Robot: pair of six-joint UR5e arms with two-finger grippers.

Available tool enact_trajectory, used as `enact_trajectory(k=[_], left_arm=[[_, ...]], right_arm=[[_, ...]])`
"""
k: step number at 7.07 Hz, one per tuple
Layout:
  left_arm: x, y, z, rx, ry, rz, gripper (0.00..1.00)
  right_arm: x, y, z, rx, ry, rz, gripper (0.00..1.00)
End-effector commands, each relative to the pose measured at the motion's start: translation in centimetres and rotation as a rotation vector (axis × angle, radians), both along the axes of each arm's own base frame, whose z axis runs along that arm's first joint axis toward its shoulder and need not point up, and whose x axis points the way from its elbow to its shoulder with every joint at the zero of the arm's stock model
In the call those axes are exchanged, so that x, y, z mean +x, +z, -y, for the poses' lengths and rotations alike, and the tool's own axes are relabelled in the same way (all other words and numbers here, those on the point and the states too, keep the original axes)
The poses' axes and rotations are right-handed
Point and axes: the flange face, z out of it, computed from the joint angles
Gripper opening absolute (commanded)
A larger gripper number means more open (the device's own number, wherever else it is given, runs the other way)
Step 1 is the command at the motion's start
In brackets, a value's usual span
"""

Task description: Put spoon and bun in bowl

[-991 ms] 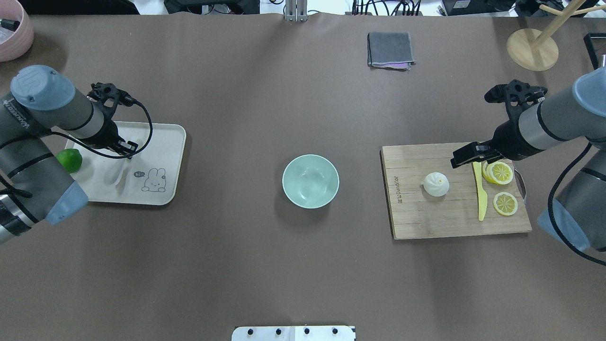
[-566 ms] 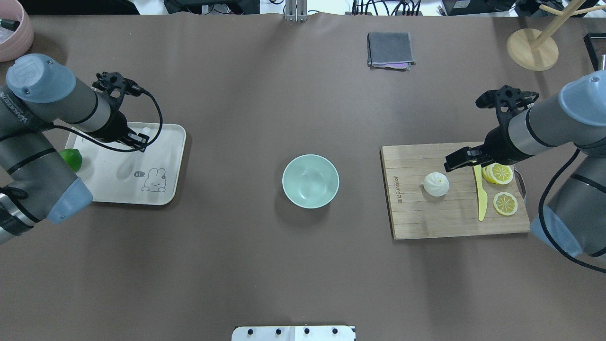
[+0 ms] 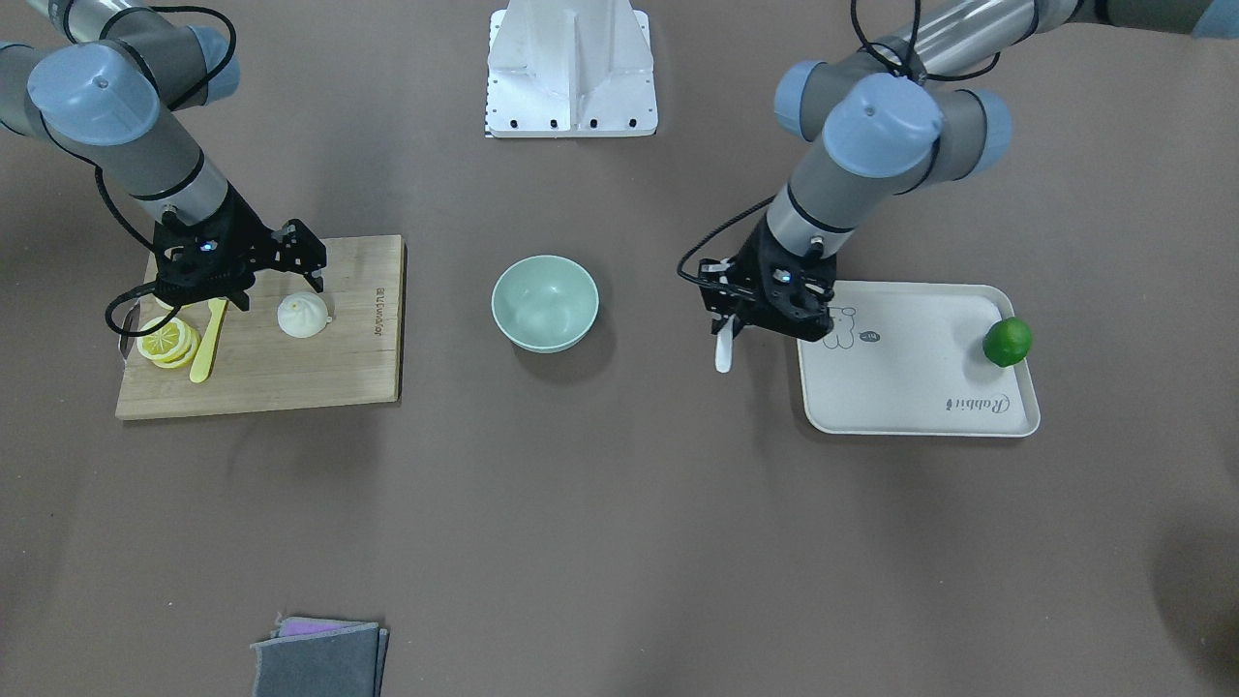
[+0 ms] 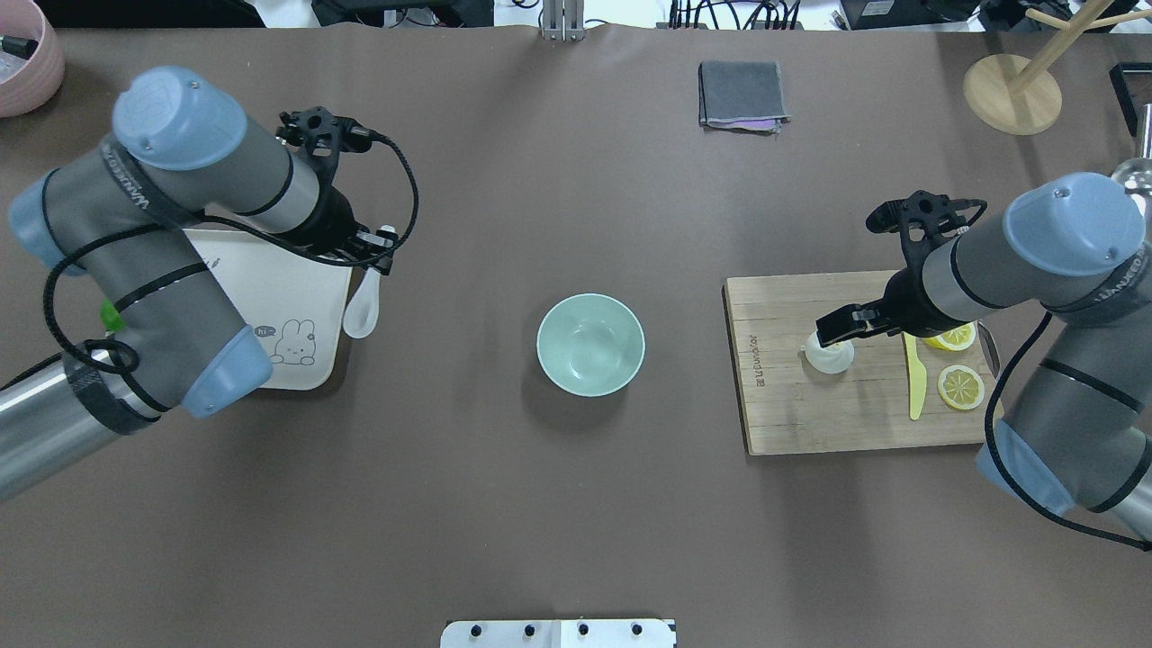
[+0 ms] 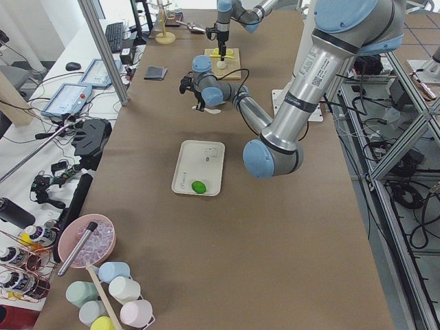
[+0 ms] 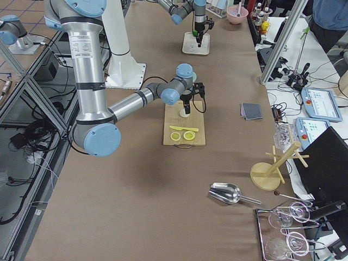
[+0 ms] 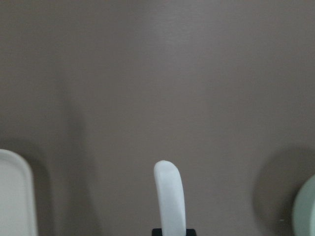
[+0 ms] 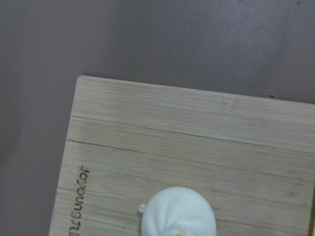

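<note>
My left gripper (image 4: 371, 255) is shut on the handle of the white spoon (image 4: 363, 306) and holds it over the bare table between the tray and the bowl, left of the mint-green bowl (image 4: 590, 344). The spoon's handle end points down in the front view (image 3: 722, 350) and shows in the left wrist view (image 7: 170, 196), with the bowl's rim (image 7: 307, 211) at the right. The white bun (image 4: 829, 353) sits on the wooden cutting board (image 4: 810, 414). My right gripper (image 4: 846, 322) is open just over the bun, its fingers (image 3: 315, 279) spread. The right wrist view shows the bun (image 8: 179, 214) low and centred.
A cream tray (image 4: 261, 279) with a green lime (image 3: 1007, 341) lies at the left. A yellow knife (image 4: 916, 378) and lemon slices (image 4: 960, 387) lie on the board right of the bun. A grey cloth (image 4: 742, 94), a wooden stand (image 4: 1012, 90) and a pink bowl (image 4: 27, 54) are at the back.
My left gripper has lifted the spoon off the tray and carried it right, toward the bowl. My right gripper has moved left, from near the knife to over the bun.
</note>
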Motion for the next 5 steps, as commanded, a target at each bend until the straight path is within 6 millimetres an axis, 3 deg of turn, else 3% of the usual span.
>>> enact_trajectory(k=[1,3,5], left_arm=[[5.5,-6.5,-2.8,-0.028,-0.03,-0.056,0.0],[9.4,-9.8,-3.1,-0.053,-0.044,-0.071,0.0],[12.0,-10.0,-3.5,-0.006,-0.096,-0.069,0.0]], right_arm=[[-1.1,0.7,0.0,-0.002,-0.005,-0.017,0.93],[-2.6,1.1,0.0,0.004,-0.009,-0.035,0.9],[-3.7,1.3,0.3,0.005,-0.01,-0.045,0.86]])
